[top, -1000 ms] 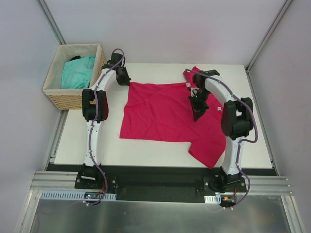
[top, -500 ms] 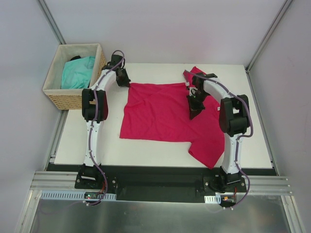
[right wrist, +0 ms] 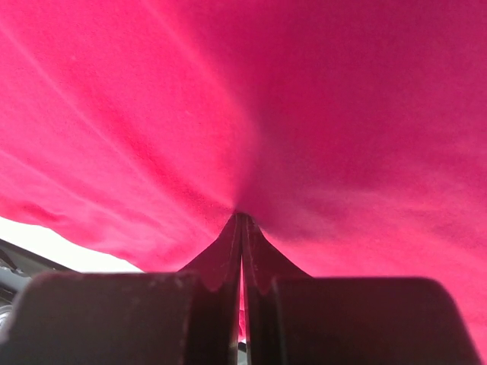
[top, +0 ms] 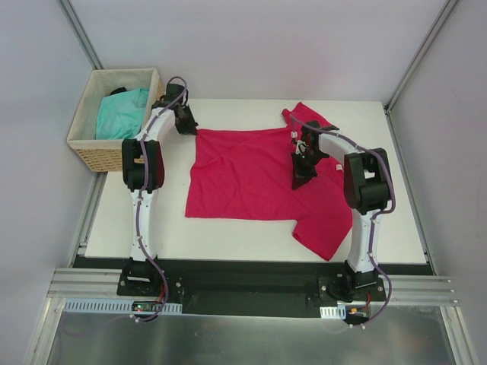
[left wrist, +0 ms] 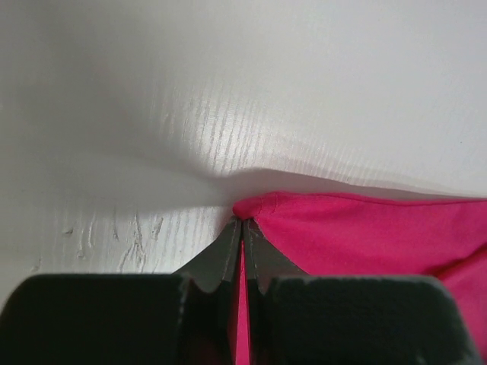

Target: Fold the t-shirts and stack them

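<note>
Early going: the pink tee (top: 251,179) lies spread on the table (top: 228,228), one sleeve trailing toward 5 o'clock, with no finished fold to be seen. The right gripper (top: 297,182), just right of centre, has its jaws shut on nothing, their tips pressing on the cloth. The left gripper (top: 190,129), at 11 o'clock, clamps the tee's far-left corner. Farther off at 10 o'clock, the turquoise tee (top: 122,114) sits bunched in the basket (top: 84,144); folding and stacking appear left to do

One crimson-pink t-shirt (top: 251,179), one turquoise t-shirt (top: 122,114), one wicker basket (top: 114,157), two arms (top: 143,163) (top: 365,181)
</note>
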Available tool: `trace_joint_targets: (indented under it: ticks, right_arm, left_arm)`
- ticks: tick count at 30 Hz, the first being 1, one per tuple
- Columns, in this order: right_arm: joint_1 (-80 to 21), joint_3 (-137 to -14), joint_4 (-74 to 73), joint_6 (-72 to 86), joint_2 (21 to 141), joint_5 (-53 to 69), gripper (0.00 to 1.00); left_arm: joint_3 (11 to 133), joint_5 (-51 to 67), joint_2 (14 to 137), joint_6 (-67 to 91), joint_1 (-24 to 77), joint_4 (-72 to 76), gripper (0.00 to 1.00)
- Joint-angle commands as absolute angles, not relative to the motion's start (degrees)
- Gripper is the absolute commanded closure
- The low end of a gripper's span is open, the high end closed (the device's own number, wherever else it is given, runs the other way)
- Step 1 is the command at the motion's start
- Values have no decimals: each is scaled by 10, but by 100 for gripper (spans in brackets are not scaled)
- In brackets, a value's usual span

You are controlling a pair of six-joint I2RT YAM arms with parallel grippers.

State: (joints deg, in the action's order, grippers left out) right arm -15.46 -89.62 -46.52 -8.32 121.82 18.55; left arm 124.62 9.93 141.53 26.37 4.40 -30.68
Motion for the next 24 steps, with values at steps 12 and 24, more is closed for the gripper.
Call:
trace_joint_targets:
  ticks: [12,24]
  right_arm:
    - [-176,-902,-514,-68,1238,163,99]
    - [-181,-935,-554,-82,1275,171,99]
  left_arm:
    - [1312,106,1410,268,38,-306,100]
    - [1358,84,1449,270,15,-304,100]
